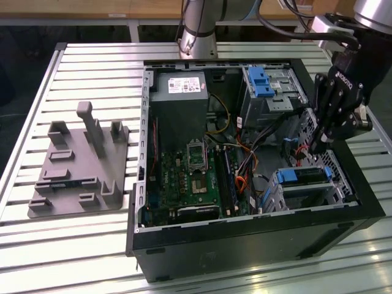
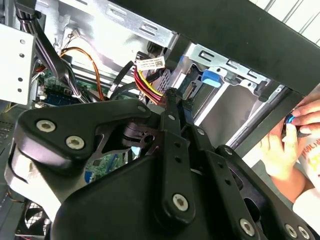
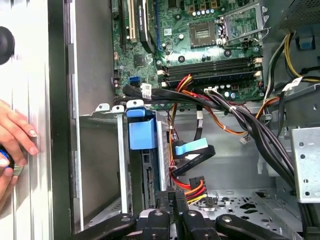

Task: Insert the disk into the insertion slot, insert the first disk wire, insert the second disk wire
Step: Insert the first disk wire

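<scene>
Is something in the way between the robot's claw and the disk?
Nothing visible is. In the first wrist view the gripper sits right beside the disk, which already lies in the insertion slot. The red and yellow wires hang on the gripper's other side, not between them.

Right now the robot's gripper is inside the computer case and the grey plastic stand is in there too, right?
Not quite. The gripper is inside the computer case, but the grey plastic stand sits outside it on the slatted table, at the exterior view's left. The exterior view shows it.
</scene>
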